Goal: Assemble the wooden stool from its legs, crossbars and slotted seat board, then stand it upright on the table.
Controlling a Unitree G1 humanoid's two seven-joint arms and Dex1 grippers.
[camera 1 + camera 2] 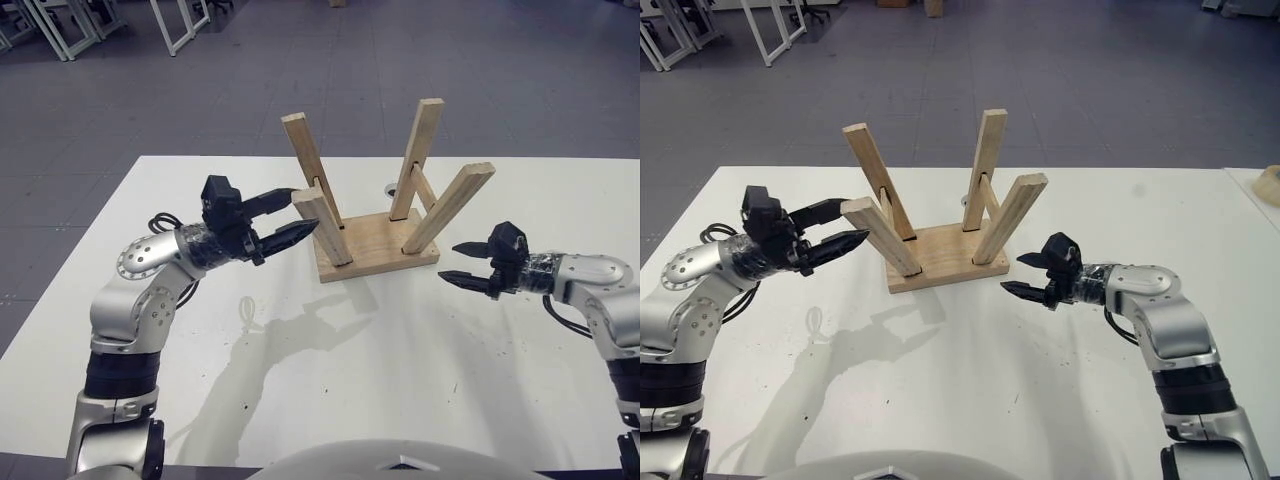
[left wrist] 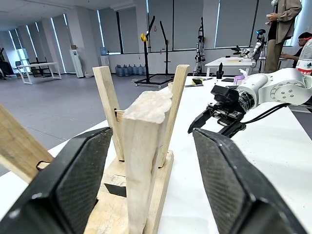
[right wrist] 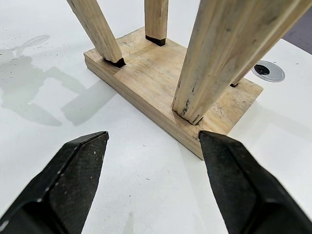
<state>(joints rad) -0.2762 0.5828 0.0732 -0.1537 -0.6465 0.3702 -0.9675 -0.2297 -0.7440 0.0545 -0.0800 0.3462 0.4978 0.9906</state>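
The wooden stool lies upside down in the middle of the white table (image 1: pixel 330 380): its seat board (image 1: pixel 378 248) is flat on the top and several legs point up and splay outward. The front left leg (image 1: pixel 322 225) is the shortest in view, and a crossbar (image 1: pixel 422 186) joins the two right legs. My left gripper (image 1: pixel 290 214) is open, its fingers either side of the top of that front left leg (image 2: pixel 141 146) without closing on it. My right gripper (image 1: pixel 462 263) is open, low over the table just right of the seat board (image 3: pixel 161 92), near the front right leg (image 3: pixel 229 53).
A small round metal grommet (image 1: pixel 391 188) is set in the table behind the stool. Bare table lies in front of the stool and to both sides. Grey floor and white table frames (image 1: pixel 60 25) lie beyond the far edge.
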